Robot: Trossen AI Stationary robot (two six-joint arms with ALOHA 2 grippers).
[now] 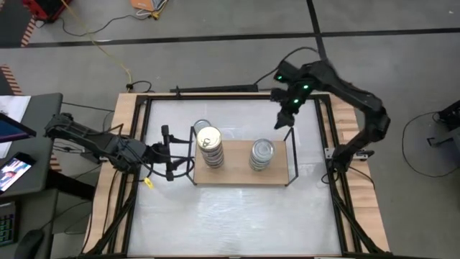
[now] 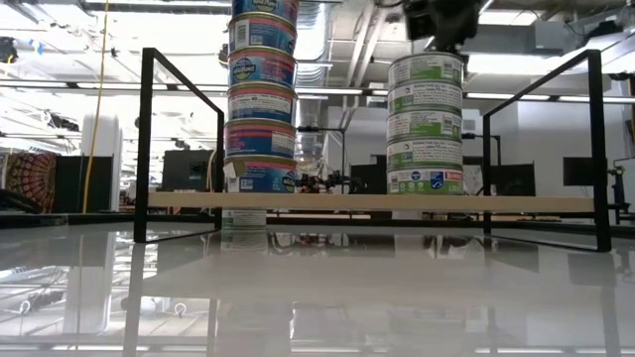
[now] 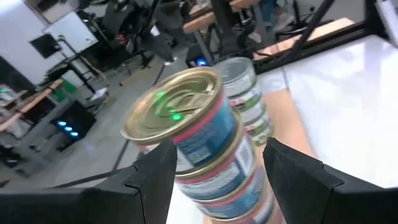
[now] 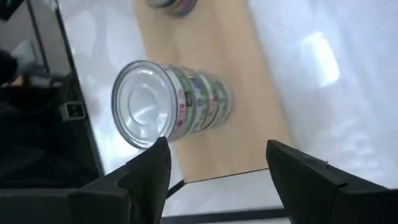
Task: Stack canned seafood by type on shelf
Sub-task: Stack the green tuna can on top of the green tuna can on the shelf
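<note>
The shelf [image 1: 241, 175] is a light wooden board with black wire end frames, lying mid-table. Two stacks of tins stand on it. The taller stack has gold pull-tab lids [image 1: 209, 140] [image 3: 177, 102] and blue-pink labels [image 2: 260, 99]. The other has plain silver lids [image 1: 262, 152] [image 4: 144, 102] and green labels [image 2: 425, 124]. My left gripper [image 1: 172, 153] [image 3: 214, 168] is open just left of the shelf, its fingers framing the gold stack from a distance. My right gripper [image 1: 283, 122] [image 4: 217, 158] [image 2: 442, 20] hovers open above the shelf's far right, beyond the silver stack.
The wire frames [image 2: 184, 149] [image 2: 551, 139] rise at the shelf's short ends, near each gripper. A small yellow bit [image 1: 147, 183] is attached to the left arm's cable. The table's wooden rim [image 1: 122, 122] and black rails border the work area. Bare tabletop [image 1: 237, 216] lies nearer than the shelf.
</note>
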